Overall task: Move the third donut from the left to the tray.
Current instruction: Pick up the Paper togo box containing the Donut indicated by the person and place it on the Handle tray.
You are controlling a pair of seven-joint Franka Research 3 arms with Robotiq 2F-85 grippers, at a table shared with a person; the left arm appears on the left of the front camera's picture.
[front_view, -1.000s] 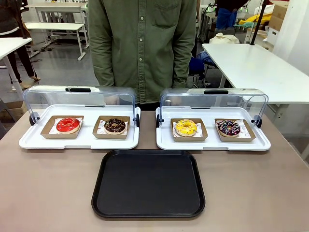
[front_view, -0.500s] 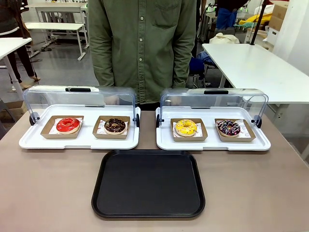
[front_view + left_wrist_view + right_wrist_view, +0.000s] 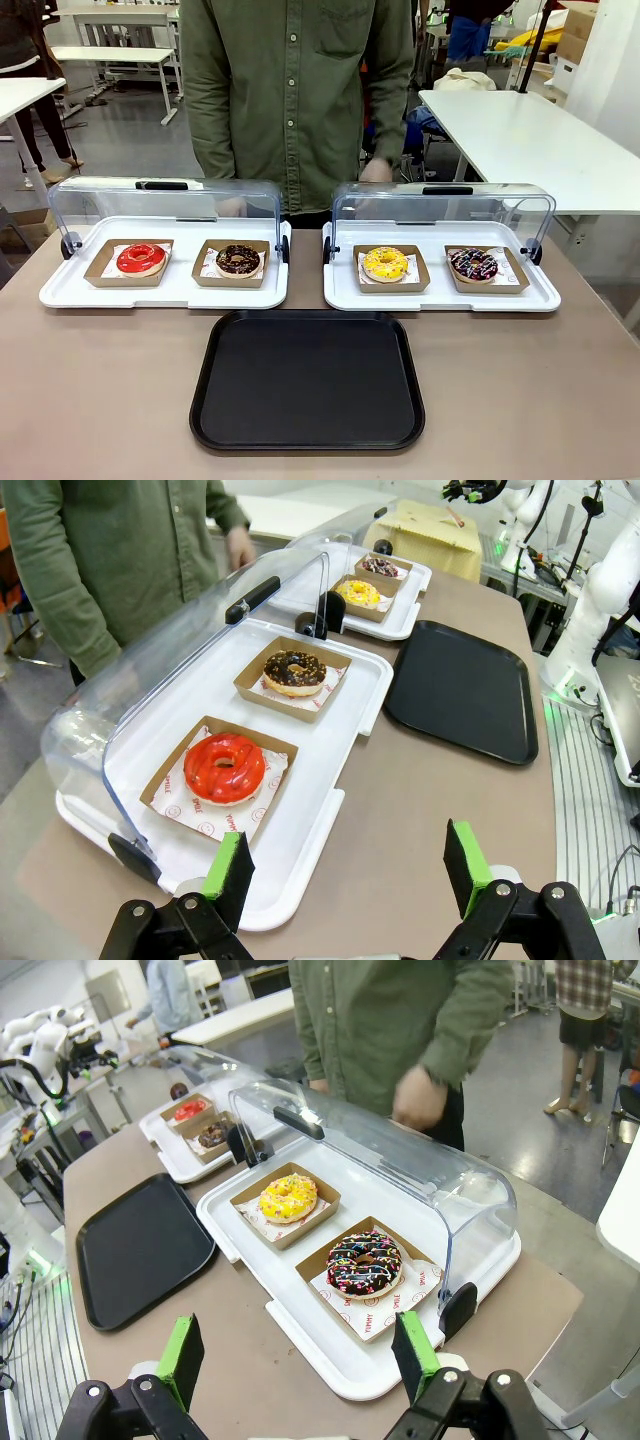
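Right gripper: jaws are standing fully apart and holding nothing, and it is hanging off the near corner of the white tray. Left gripper: we are seeing the same, wide open and empty, well away from the job.

- We are finding the third donut, the one with yellow icing, ahead of the right gripper and a little left of its centre line. It is just past the dark sprinkled donut, which is lying nearer the fingers.
- It is sitting in a square cardboard liner on the white tray.
- The clear lid is arching over the far side. The near side looks open to us.
- The tray, black and bare, is lying off to the gripper's left, well apart from the donut.
- The person's hand is hovering beyond the lid, above its far edge.

Handling, as we are judging it:
- The donut is light and soft, with sticky icing that marks easily. Pinching the ring itself is likely to be crushing or smearing it.
- The liner is thin but stiffer. We are favouring a grip across two opposite walls of the liner, or on one raised edge, carrying it level.
- The light load is likely to be sliding or tipping in the liner if tilted.
- Clearance to the neighbouring liner is looking tight.
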